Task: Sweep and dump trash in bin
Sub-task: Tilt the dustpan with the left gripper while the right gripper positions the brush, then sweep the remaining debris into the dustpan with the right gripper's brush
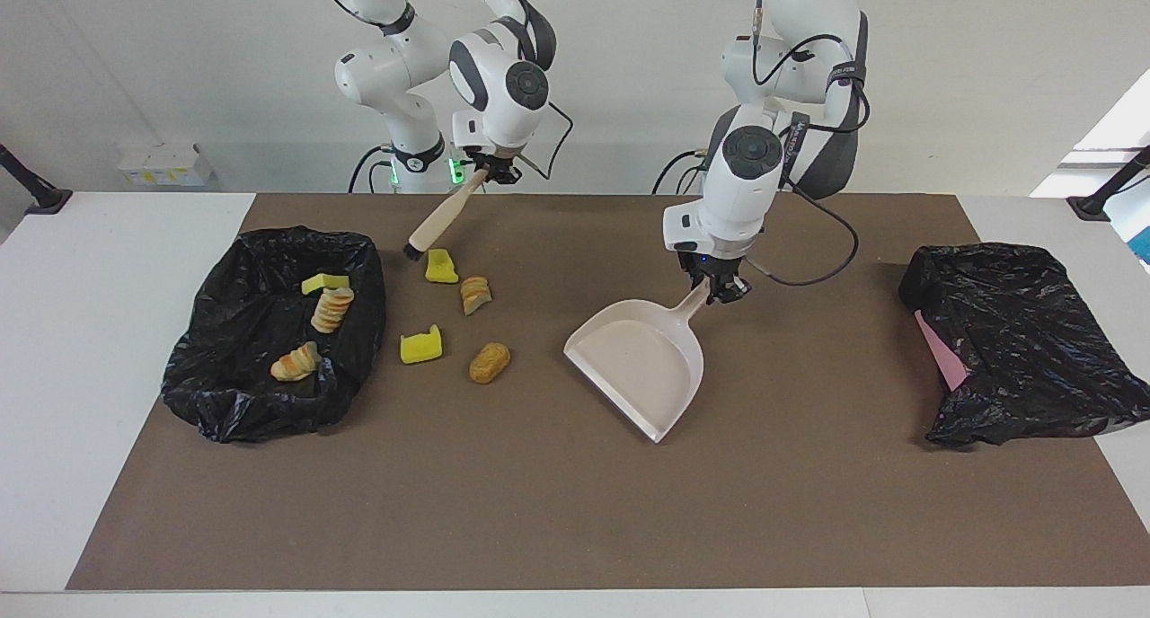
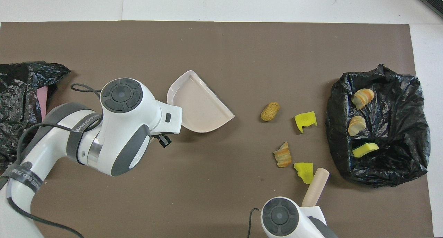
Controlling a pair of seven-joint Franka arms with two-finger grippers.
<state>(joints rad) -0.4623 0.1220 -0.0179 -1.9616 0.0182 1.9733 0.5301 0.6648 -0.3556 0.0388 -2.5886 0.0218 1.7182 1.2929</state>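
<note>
Loose trash lies on the brown mat beside the bin (image 1: 225,411): a yellow sponge chunk (image 1: 440,266), a bread slice (image 1: 473,293), a second sponge chunk (image 1: 420,346) and a brown lump (image 1: 490,362). Three more pieces lie in the black-lined bin (image 2: 398,172). My right gripper (image 1: 490,171) is shut on the handle of a brush (image 1: 445,218). Its bristle tip sits between the nearer sponge chunk (image 2: 304,171) and the bin. My left gripper (image 1: 716,288) is shut on the handle of the beige dustpan (image 1: 638,366). The dustpan (image 2: 199,104) points its mouth slantwise toward the trash.
A second crumpled black bag (image 1: 1024,339) with a pink edge lies at the left arm's end of the mat (image 2: 221,40). White table (image 1: 117,268) borders the mat at both ends.
</note>
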